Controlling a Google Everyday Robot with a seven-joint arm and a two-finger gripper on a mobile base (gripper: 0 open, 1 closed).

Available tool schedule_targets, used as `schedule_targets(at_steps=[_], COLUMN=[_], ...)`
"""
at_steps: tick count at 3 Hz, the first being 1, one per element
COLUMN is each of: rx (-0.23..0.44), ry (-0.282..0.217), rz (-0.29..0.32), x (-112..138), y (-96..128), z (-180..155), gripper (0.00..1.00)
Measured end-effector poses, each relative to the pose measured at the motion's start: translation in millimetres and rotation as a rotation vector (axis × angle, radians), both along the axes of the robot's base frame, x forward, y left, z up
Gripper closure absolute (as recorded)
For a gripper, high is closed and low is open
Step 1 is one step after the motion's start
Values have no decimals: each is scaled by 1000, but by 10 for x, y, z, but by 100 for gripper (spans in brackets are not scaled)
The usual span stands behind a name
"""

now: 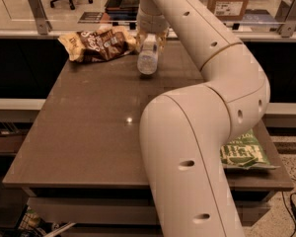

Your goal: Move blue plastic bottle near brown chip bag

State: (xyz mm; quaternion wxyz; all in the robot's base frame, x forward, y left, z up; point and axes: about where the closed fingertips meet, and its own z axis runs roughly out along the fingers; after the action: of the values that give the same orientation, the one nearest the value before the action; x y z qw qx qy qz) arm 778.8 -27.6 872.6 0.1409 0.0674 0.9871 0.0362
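Note:
The blue plastic bottle (148, 59) is clear and pale, and hangs upright with its lower end at or just above the table top. My gripper (151, 37) reaches down from the far side and is shut on the bottle's upper part, one finger on each side. The brown chip bag (97, 43) lies crinkled on the far left part of the table, just left of the bottle, with a small gap between them.
The brown table (89, 132) has a front edge near the bottom of the view. My large white arm (197, 132) covers the table's right half. A flat green chip bag (242, 153) lies at the right edge. A railing and an office chair stand behind the table.

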Motion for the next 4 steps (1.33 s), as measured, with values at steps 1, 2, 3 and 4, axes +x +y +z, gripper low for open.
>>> schedule_targets(at_steps=[1,2,3,4], rx=[8,14,18,21], ry=[-17,-30,-39,-46], rz=[3,5,8,10], x=[64,114,155,189], y=[34,61,85,104], z=[-25,-51,-80,-110], gripper=[82,59,35,12])
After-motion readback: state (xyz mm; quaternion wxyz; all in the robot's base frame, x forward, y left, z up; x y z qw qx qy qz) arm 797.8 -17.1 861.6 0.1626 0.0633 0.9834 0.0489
